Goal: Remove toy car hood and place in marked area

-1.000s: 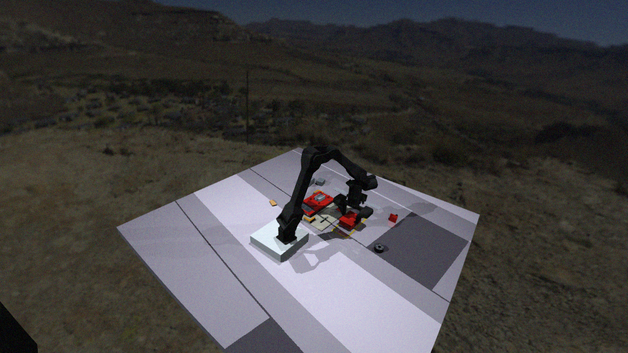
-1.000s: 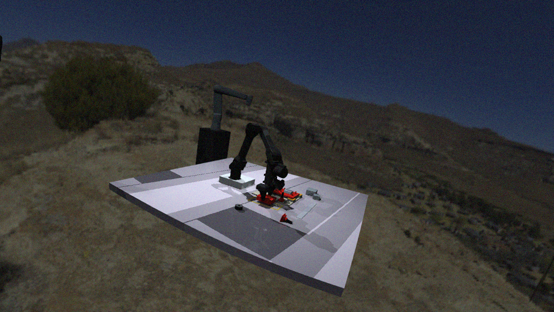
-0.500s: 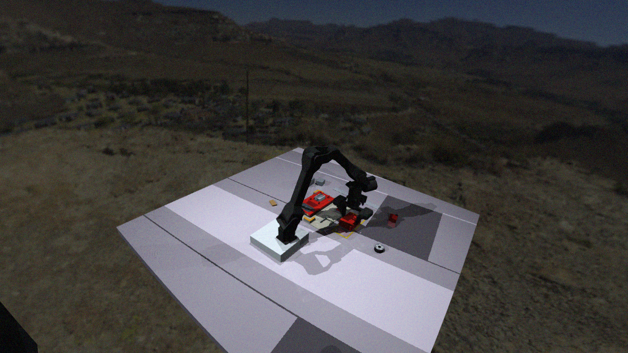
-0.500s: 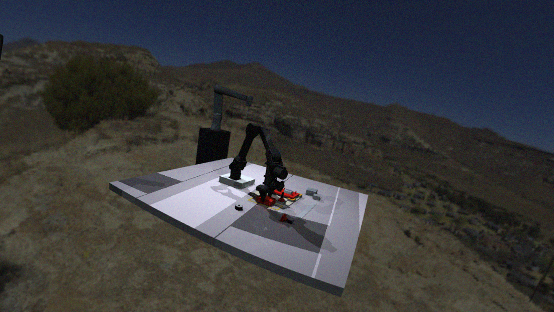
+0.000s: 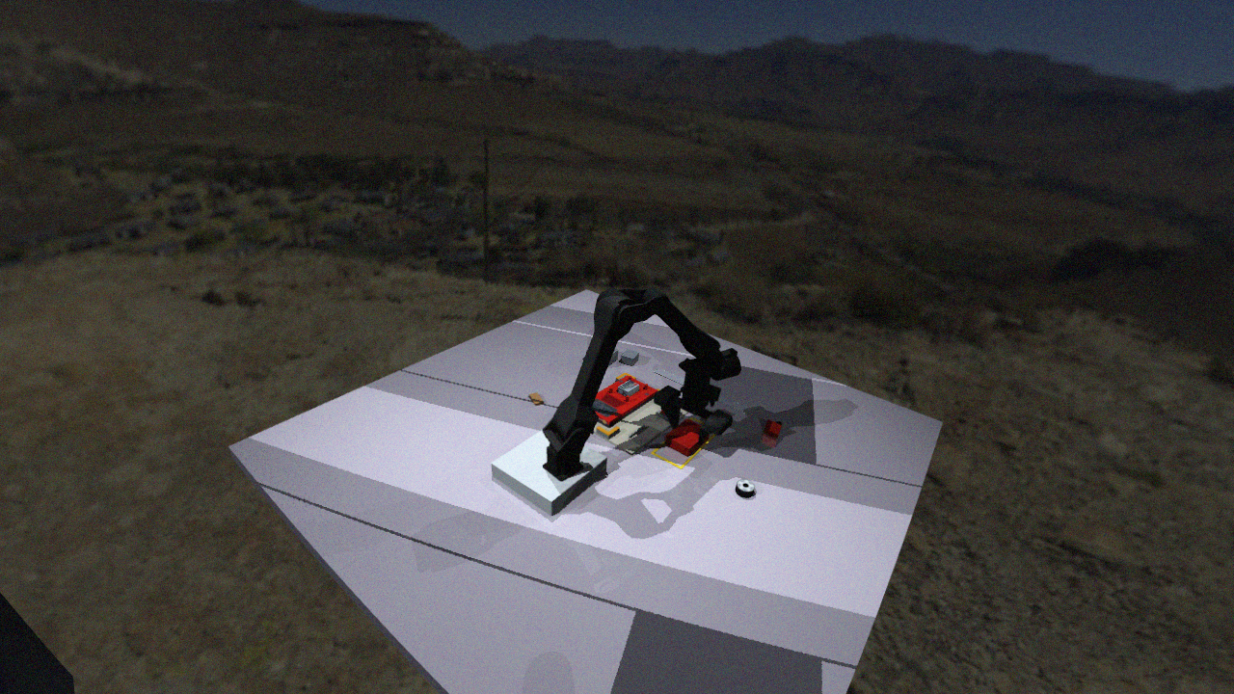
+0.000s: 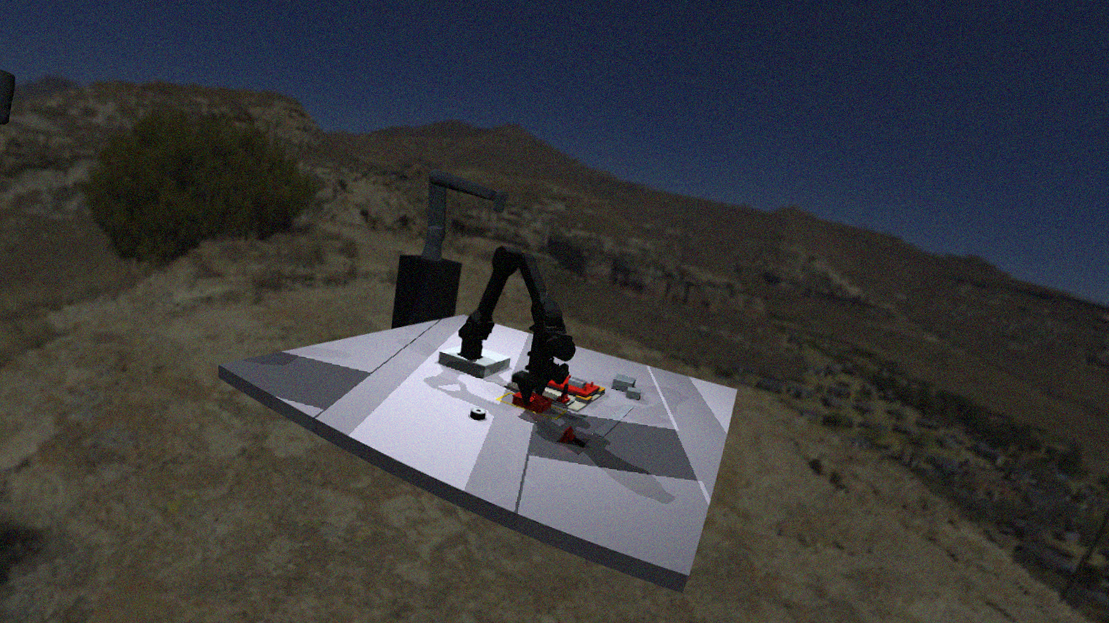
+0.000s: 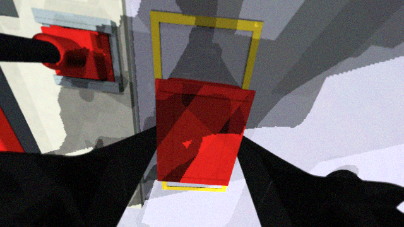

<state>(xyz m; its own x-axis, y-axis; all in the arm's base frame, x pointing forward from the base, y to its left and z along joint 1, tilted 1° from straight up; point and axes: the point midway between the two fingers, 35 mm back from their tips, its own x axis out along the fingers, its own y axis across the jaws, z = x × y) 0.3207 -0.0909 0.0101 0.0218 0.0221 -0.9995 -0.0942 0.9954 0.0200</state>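
Red plastic fills the hand [image 5: 690, 421] [image 6: 532, 390] [image 7: 199, 133]: its two black fingers clamp the hood [image 5: 685, 438] [image 6: 530, 402] [image 7: 202, 132] by opposite sides. The hood is off the toy car [image 5: 625, 396] [image 6: 585, 389] [image 7: 7, 139] and sits over the yellow-outlined marked area [image 5: 682, 467] [image 6: 501, 398] [image 7: 154, 47]. Contact with the surface [image 5: 518, 552] [image 6: 440, 443] [image 7: 363, 110] cannot be confirmed from here.

Current step, as judged: placement. Next: verify that all hood edges fall inside the outline, seat the part level, then spread the fingers and retract straight up. In the wrist view, a long stretch of the outline shows beyond the hood's far edge, but only a narrow strip at the near edge. Any correction should favour the far side.

Clearance: the pale board [image 5: 623, 433] [image 7: 91, 116] runs beside the outline, so the finger on that side probably has the least room to open. The opposite side offers more. Farther out, the black wheel [image 5: 745, 489] [image 6: 477, 413] [image 7: 342, 174] and the small red part [image 5: 772, 431] [image 6: 568, 434] stand apart from the hood.
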